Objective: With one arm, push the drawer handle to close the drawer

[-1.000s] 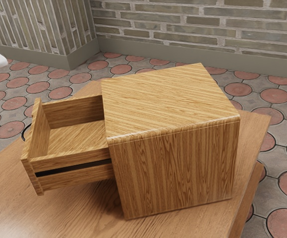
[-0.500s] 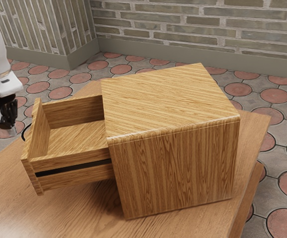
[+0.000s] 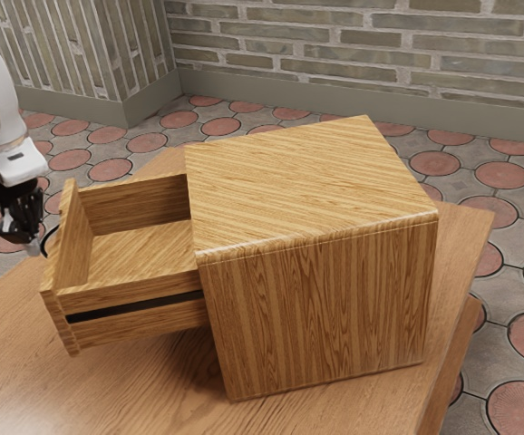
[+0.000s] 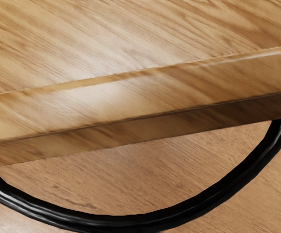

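Observation:
My black gripper (image 3: pixel 33 243) hangs at the exterior view's left, close to the outer side of the drawer front and the handle; whether it touches them cannot be told. The wooden drawer (image 3: pixel 135 249) stands pulled well out of the cabinet (image 3: pixel 307 190), its inside bare. Part of the black curved handle (image 3: pixel 51 241) appears behind the drawer front's edge. In the wrist view the black handle (image 4: pixel 126 221) bows out from the drawer front (image 4: pixel 106 104) in a wide arc.
The cabinet and drawer rest on a wooden table (image 3: pixel 144 390), whose edge runs past the cabinet at the exterior view's right. Beyond lie a tiled floor (image 3: pixel 507 172) and a brick wall (image 3: pixel 334 45).
The arm has come in from the exterior view's left edge, and my gripper has moved right and lower, up beside the handle. The drawer looks almost unmoved.

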Tool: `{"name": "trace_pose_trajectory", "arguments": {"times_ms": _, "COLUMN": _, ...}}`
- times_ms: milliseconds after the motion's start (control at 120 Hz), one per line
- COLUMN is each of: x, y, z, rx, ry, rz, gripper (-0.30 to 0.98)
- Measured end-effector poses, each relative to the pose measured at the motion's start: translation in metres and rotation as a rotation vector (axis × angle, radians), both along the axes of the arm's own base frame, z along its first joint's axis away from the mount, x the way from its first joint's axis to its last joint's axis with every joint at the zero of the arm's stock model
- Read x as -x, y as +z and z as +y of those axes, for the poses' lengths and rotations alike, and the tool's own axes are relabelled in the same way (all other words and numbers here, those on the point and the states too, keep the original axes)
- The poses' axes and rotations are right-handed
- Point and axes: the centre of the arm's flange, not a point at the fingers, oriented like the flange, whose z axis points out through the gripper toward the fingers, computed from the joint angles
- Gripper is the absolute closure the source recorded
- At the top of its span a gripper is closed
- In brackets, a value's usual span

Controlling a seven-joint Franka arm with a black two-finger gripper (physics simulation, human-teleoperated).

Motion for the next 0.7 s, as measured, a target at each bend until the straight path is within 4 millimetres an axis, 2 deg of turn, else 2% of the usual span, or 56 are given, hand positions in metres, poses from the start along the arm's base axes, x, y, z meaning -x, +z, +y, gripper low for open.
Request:
{"name": "trace_pose_trajectory", "arguments": {"times_ms": 308, "x": -0.006, "y": 0.000, "z": -0.001, "rx": 0.002, "ry": 0.053, "rz": -0.001, "gripper": 0.79}}
{"name": "trace_pose_trajectory", "arguments": {"times_ms": 567, "x": -0.023, "y": 0.004, "z": -0.006, "rx": -0.003, "ry": 0.091, "rz": -0.007, "gripper": 0.79}}
{"name": "trace_pose_trajectory", "arguments": {"times_ms": 700, "x": -0.032, "y": 0.004, "z": -0.016, "rx": 0.001, "ry": 0.096, "rz": -0.006, "gripper": 0.79}}
